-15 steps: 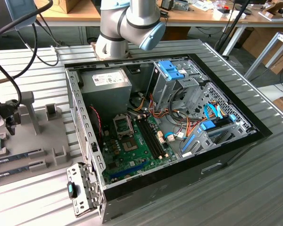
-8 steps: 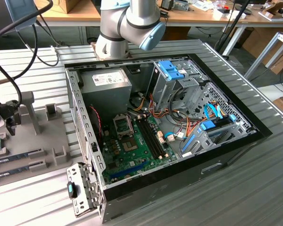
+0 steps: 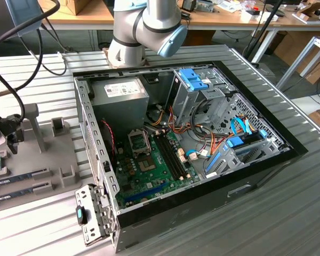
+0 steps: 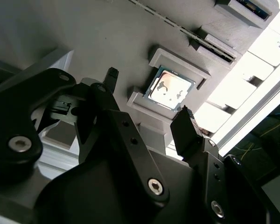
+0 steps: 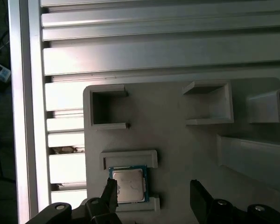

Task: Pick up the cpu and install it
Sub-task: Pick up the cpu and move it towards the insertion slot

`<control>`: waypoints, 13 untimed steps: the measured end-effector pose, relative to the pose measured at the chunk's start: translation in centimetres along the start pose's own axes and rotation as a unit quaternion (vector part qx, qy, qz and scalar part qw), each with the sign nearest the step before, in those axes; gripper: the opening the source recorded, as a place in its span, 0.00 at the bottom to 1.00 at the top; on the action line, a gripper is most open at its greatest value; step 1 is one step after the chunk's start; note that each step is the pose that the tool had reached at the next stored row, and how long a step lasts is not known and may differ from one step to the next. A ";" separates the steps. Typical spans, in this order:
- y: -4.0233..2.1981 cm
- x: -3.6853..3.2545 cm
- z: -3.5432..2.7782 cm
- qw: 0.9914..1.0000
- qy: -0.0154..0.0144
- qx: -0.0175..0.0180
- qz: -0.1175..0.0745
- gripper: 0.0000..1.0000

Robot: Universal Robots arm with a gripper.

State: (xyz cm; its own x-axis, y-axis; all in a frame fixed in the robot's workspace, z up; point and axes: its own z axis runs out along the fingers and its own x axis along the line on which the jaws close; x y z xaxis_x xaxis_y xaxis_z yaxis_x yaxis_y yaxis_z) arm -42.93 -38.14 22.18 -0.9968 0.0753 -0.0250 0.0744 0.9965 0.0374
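On the ribbed metal table [image 5: 154, 51], a grey holder [image 5: 177, 149] cradles the cpu [image 5: 129, 185].

The cpu [image 5: 128, 185] has a silver-grey top and a green rim, and sits in a pale grey holder [image 5: 177, 140]. The jaws are black. The surface [image 3: 288, 213] is ribbed silver metal. Inside the black computer case [image 3: 213, 194] are a green motherboard [image 3: 132, 172], blue clips [image 3: 193, 79] and orange wires [image 3: 176, 128].

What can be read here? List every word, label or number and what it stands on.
No text can be read.
White label on the power supply: print too small.
Top of the cpu: faint marks, too blurred.
Motherboard: markings too small.
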 end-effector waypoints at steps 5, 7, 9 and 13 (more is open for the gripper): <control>-0.01 0.00 0.14 1.000 0.000 0.000 0.000 0.72; -0.01 0.00 0.19 1.000 0.000 0.000 0.000 0.72; -0.01 0.00 0.24 1.000 0.000 0.000 0.000 0.72; -0.01 0.01 0.31 1.000 0.000 0.000 0.000 0.72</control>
State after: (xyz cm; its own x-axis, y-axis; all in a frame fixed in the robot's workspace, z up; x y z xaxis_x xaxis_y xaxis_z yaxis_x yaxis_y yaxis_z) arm -42.93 -38.14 21.86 -0.9968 0.0753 -0.0249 0.0744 0.9965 0.0374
